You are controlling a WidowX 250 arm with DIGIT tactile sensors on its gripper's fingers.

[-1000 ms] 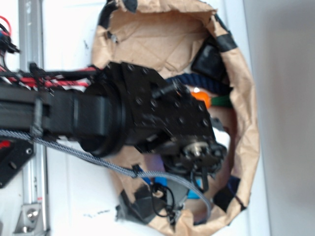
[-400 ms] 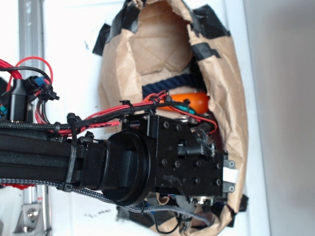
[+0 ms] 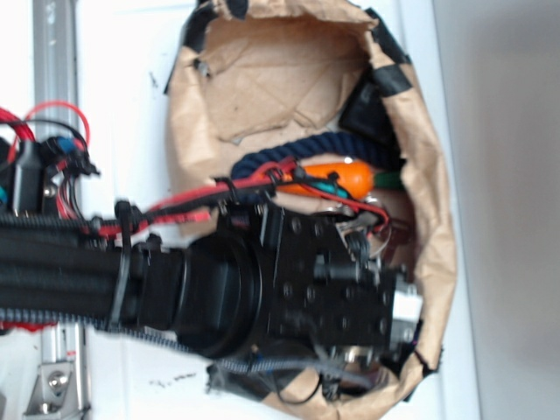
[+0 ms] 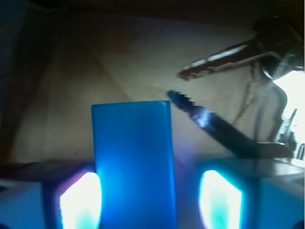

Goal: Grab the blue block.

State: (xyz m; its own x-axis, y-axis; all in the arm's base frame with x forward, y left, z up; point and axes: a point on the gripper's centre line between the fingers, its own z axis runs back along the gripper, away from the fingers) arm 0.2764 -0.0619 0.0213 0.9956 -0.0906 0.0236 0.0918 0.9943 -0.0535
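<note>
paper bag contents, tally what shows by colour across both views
blue: 2, the blue block and the dark blue rope
orange: 1, the toy carrot
black: 1, the black block
metal: 2, the keys
total: 6

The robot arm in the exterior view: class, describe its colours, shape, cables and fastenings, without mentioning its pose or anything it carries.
The arm is matte black: a boxy bolted wrist block behind a round collar. Red wires and a grey braided cable run along it, fastened with black zip ties. In the wrist view the fingers appear pale blue.
</note>
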